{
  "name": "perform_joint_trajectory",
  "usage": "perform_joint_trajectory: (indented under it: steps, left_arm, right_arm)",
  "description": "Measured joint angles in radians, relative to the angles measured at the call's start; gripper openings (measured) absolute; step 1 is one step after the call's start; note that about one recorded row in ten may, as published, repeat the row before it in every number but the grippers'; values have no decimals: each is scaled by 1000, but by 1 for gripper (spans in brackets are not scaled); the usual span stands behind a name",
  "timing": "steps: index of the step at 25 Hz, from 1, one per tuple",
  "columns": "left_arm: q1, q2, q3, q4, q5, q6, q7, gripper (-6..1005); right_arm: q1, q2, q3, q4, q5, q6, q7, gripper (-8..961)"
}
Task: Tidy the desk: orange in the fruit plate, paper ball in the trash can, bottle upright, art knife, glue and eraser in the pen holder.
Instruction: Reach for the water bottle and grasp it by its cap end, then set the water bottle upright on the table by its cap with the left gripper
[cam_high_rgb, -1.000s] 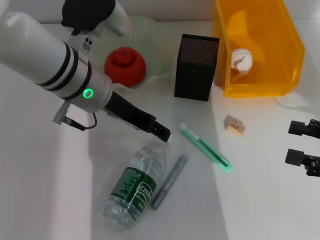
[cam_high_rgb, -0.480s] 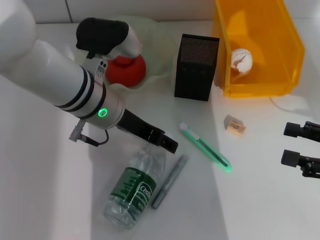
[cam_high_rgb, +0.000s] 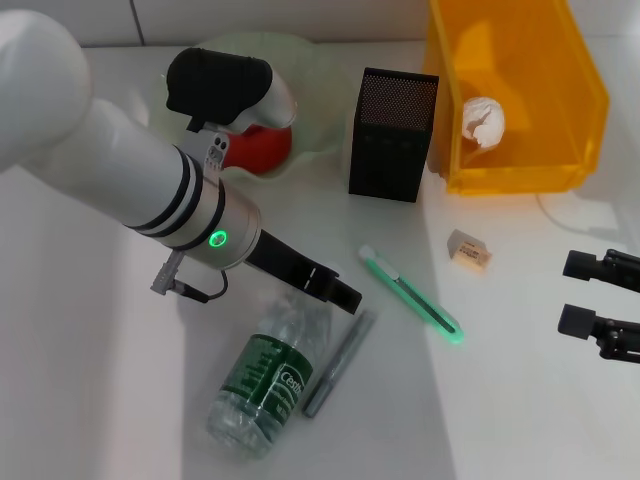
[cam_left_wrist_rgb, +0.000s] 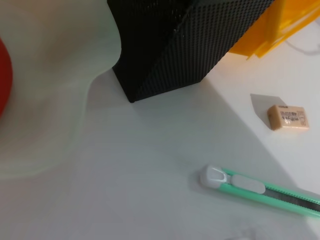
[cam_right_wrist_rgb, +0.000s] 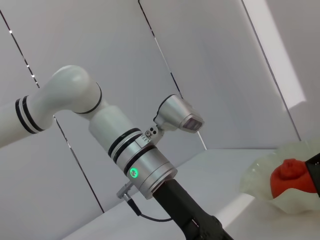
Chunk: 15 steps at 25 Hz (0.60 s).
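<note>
left gripper (cam_high_rgb: 345, 295) reaches low across the middle, fingers perhaps closed; right gripper (cam_high_rgb: 590, 295) waits open at the right edge.

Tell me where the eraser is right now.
In the head view the eraser lies on the desk on the robot's right, in front of the trash can, between the green art knife and the right gripper.
</note>
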Motion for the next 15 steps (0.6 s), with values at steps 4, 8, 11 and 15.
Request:
perform_joint_trajectory:
  steps: [4,8,11,15]
  left_arm:
    - [8,0,18,8,0,-9,-6,810]
    - [19,0,33,15,-1,-17,0,718]
    - [29,0,37,22,0,-23,12,564]
    - [54,1,38,65,0,-21,24,438]
  right_arm:
    - [-2,0,0,11,2,7,-5,829]
    - [-3,0,0,19,2,7,-9,829]
    - [-4,0,0,21,2,7,-9,829]
    - [-5,0,0,32,1,9,-14,829]
